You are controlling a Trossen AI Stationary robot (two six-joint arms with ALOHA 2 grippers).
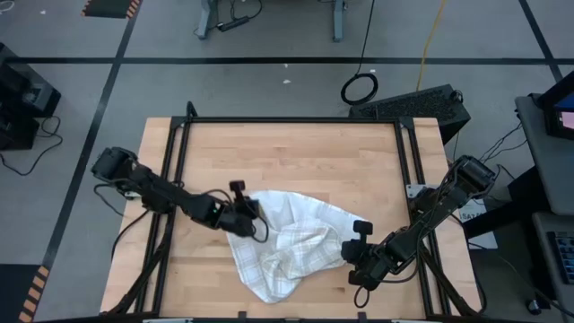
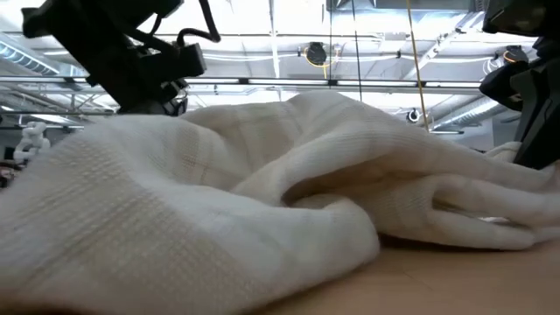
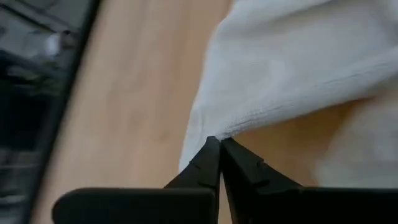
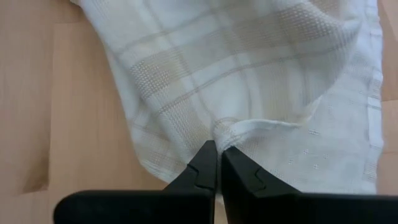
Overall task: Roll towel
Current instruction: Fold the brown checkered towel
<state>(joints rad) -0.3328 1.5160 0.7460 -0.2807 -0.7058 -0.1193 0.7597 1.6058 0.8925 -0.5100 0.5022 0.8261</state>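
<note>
Wooden table (image 1: 296,152): left end effector (image 3: 219,142) and right end effector (image 4: 217,148) each clamped on the towel (image 1: 287,238); spread it flat between them before rolling.

towel (image 1: 291,240): white, faint beige-grey check | table (image 1: 296,152): light wood | fingers (image 4: 239,174): black

In the low view, the towel (image 2: 262,201) fills the frame and hides most of the counter (image 2: 464,284); its left side is cut off. The right tool (image 2: 525,96) is cropped at the right edge. The left wrist view is blurred.
</note>
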